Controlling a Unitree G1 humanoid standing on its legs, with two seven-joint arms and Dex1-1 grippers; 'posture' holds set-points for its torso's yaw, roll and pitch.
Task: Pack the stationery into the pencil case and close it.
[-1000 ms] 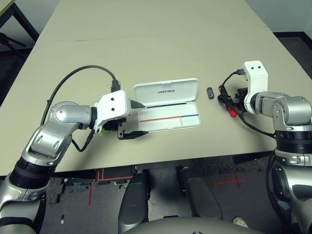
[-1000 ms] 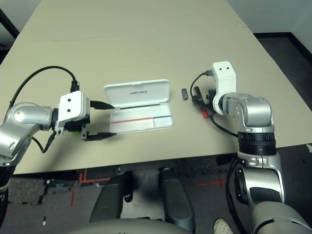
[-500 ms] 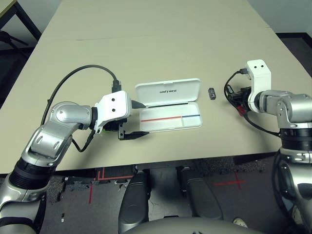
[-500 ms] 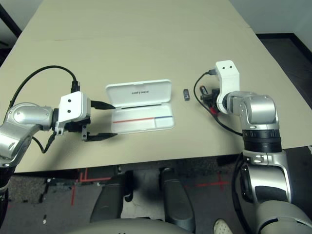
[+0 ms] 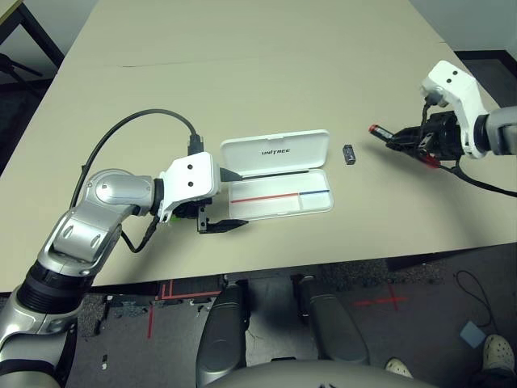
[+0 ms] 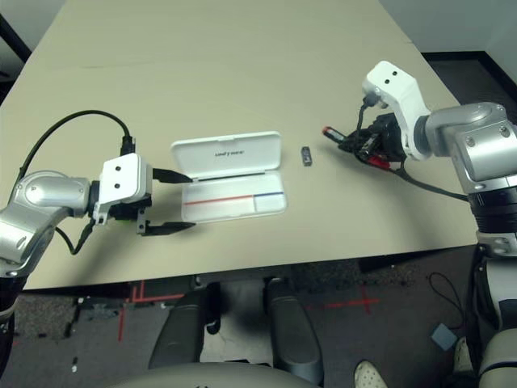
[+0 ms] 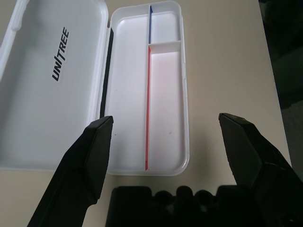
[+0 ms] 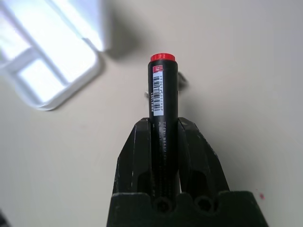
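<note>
The light is even and rather soft over the beige flat table (image 5: 266,97); the floor beyond its near edge is dim. A faint shadow lies near the silver left arm (image 5: 123,192). In the right wrist view, the white plastic pencil case (image 8: 66,61) is blurred and very bright, while the black marker barrel with red end (image 8: 164,94) is sharper.

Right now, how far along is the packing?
Done: pencil case lies open beside the left gripper's spread fingers, its compartments empty.
In hand: marker, clamped in the right gripper.
Left: put the marker in, then the dark grey block from the table, and close the lid.
</note>
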